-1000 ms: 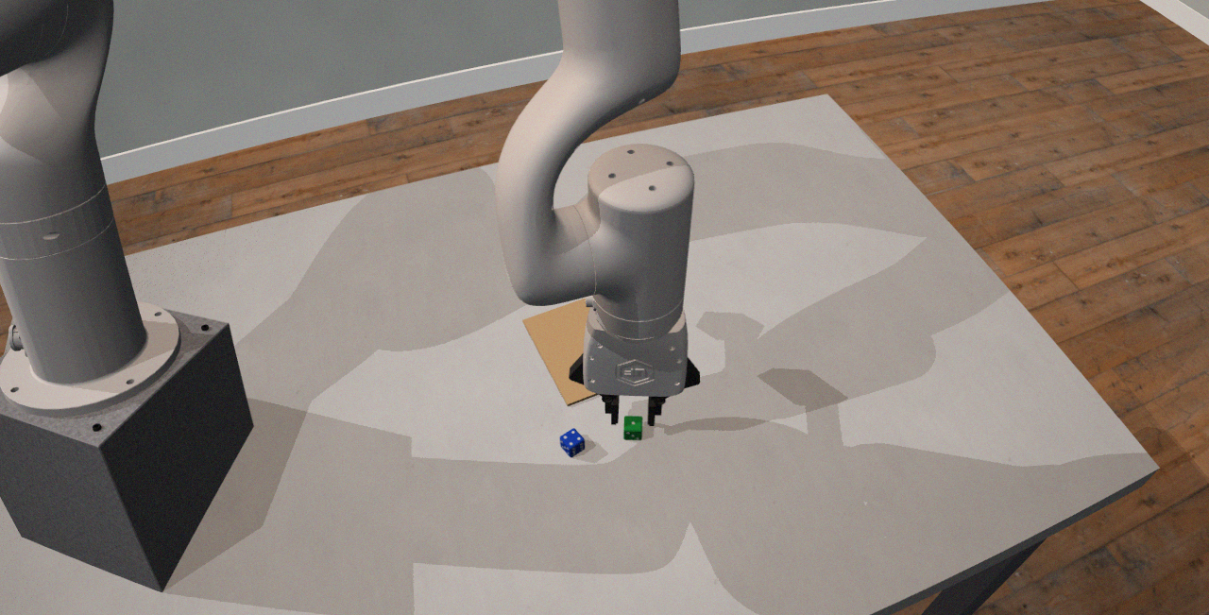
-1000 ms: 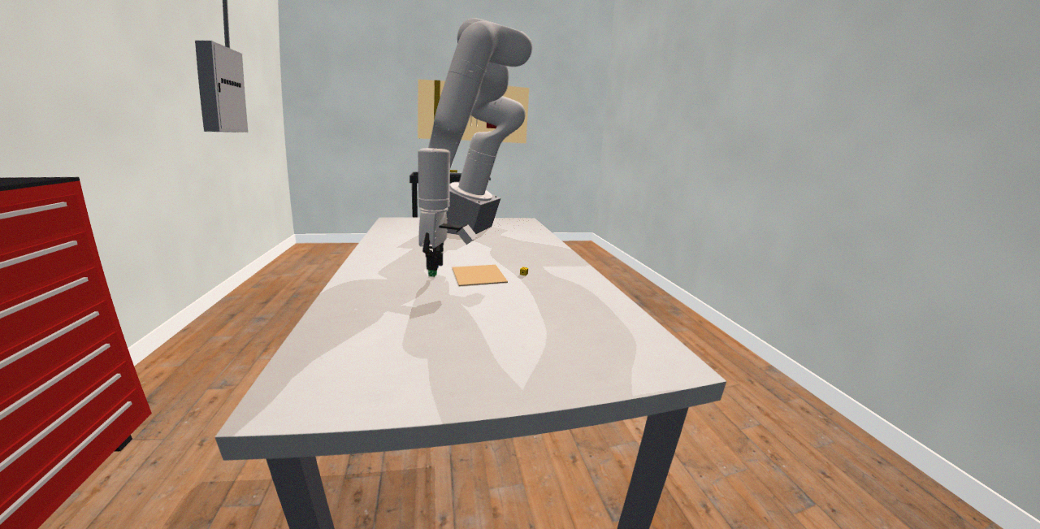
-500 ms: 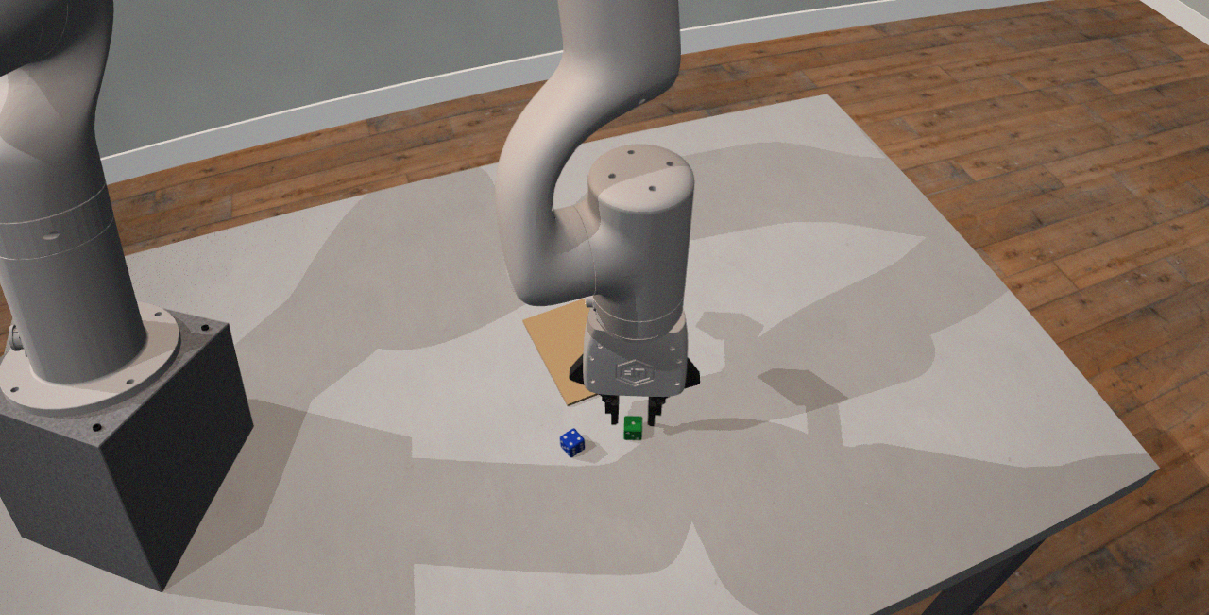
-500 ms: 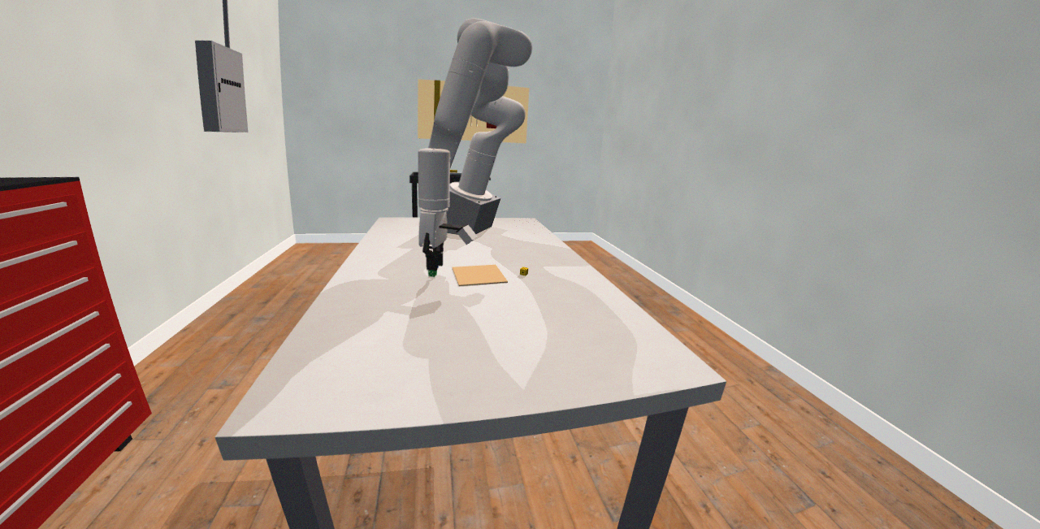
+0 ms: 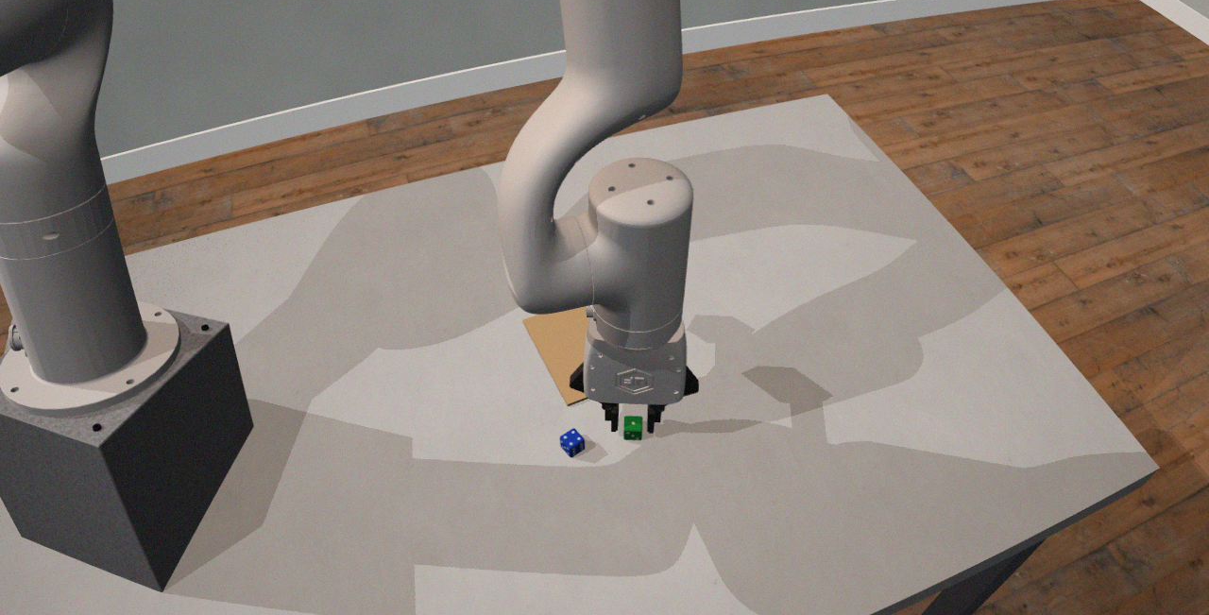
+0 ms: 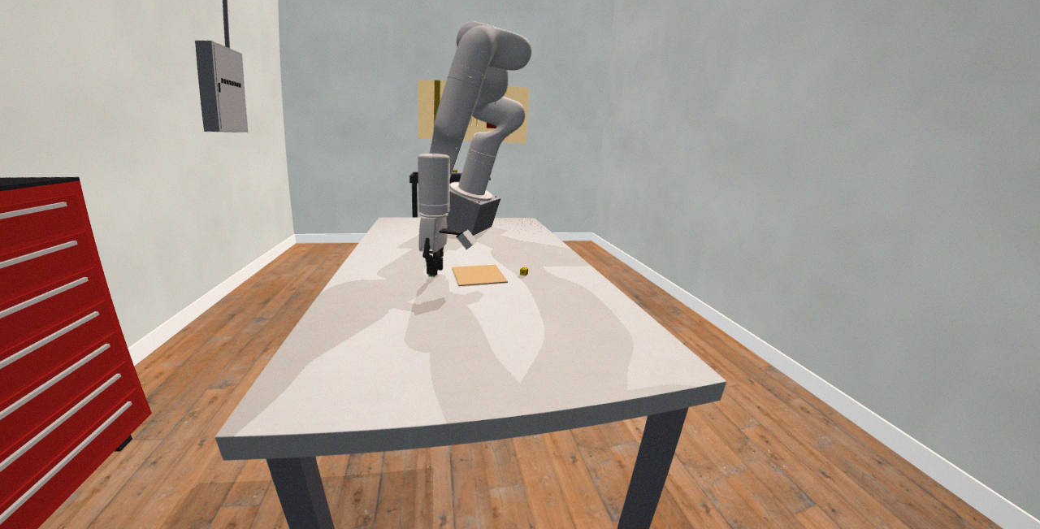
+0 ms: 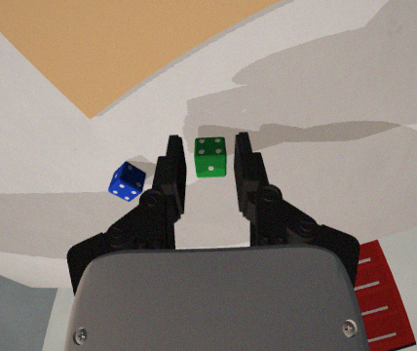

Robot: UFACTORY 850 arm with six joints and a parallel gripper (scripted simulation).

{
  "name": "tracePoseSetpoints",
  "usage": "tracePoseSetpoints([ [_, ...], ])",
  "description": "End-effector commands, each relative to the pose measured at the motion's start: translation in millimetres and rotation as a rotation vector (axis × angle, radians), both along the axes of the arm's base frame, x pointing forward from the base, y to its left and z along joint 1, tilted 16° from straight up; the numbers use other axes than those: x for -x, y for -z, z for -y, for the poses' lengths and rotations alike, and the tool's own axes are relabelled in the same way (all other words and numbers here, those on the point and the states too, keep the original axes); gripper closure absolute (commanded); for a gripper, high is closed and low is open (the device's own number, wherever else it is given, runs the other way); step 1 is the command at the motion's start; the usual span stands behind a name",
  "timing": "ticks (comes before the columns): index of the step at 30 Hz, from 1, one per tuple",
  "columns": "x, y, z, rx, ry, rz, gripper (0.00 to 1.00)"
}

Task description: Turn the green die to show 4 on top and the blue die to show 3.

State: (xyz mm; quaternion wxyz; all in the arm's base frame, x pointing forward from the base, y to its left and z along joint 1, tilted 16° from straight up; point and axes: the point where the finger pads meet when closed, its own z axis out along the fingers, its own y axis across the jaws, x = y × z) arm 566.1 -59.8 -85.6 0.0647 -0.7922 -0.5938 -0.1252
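The green die point(image 5: 633, 428) point(image 7: 210, 163) lies flat on the table, off the mat, with its 1 face up and its 4 face on the side toward the mat. My gripper point(image 5: 632, 426) point(image 6: 433, 272) point(image 7: 208, 150) points down and is open, one finger on each side of the green die, with a gap on both sides. The blue die point(image 5: 571, 442) point(image 7: 127, 181) lies on the table left of the fingers with its 4 face up. The tan mat point(image 5: 553, 345) point(image 6: 479, 275) point(image 7: 87, 49) lies flat. The yellow die point(image 6: 523, 271) lies beyond the mat; its pips are too small to read.
The blue die lies close outside the left finger in the wrist view. The arm's base block point(image 5: 185, 459) point(image 6: 476, 214) stands on the table point(image 6: 363, 380) at the left in the top view. The arm hides part of the mat there. A red drawer cabinet point(image 6: 58, 307) point(image 7: 384, 297) stands off the table.
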Motion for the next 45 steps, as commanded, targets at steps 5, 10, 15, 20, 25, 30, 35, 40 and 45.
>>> tracePoseSetpoints([
  [5,-1.9,7.0,-1.6,0.000,0.000,0.002,0.64],
  [10,-2.1,8.4,-2.0,0.000,0.000,0.002,0.64],
  [15,-2.1,8.4,-2.0,0.000,0.000,0.002,0.64],
  [20,-2.1,8.4,-2.0,0.000,0.000,0.002,0.64],
  [25,-2.1,8.4,-2.0,0.000,0.000,0.002,0.64],
  [30,-2.1,8.4,-2.0,0.000,0.000,0.002,0.64],
  [35,-2.1,8.4,-2.0,0.000,0.000,0.002,0.64],
  [40,-2.1,8.4,-2.0,0.000,0.000,0.002,0.64],
  [45,-2.1,8.4,-2.0,0.000,0.000,0.002,0.64],
])
